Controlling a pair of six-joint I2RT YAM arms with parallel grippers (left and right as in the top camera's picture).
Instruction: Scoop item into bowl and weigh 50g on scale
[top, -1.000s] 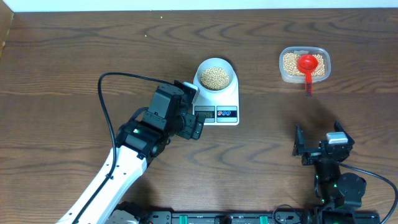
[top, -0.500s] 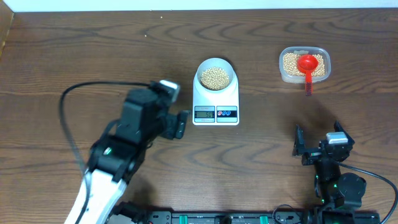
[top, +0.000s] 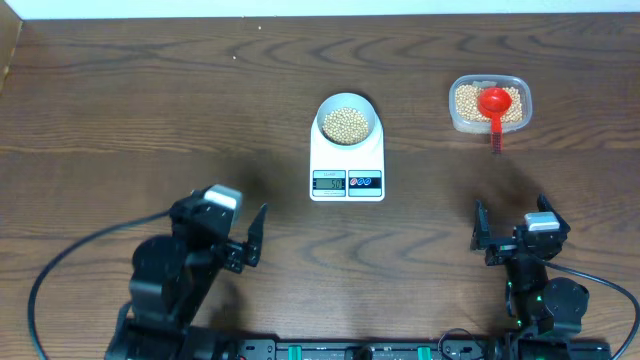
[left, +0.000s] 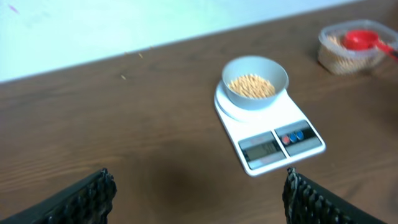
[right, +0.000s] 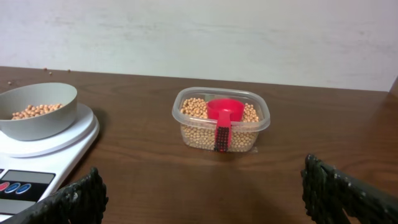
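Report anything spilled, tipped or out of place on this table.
Only a few tiny specks, maybe stray beans, lie on the brown wooden table near its far edge. The pale round bowl sits upright on the white rectangular scale; the red plastic scoop rests in the clear plastic tub.

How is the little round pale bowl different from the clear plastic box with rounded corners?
The round pale bowl is solid-coloured, while the clear rounded-rectangular plastic tub is see-through. The bowl sits on the white scale; the tub sits straight on the brown wooden table. The tub has a red plastic scoop resting in it; the bowl has none. Both hold small tan beans.
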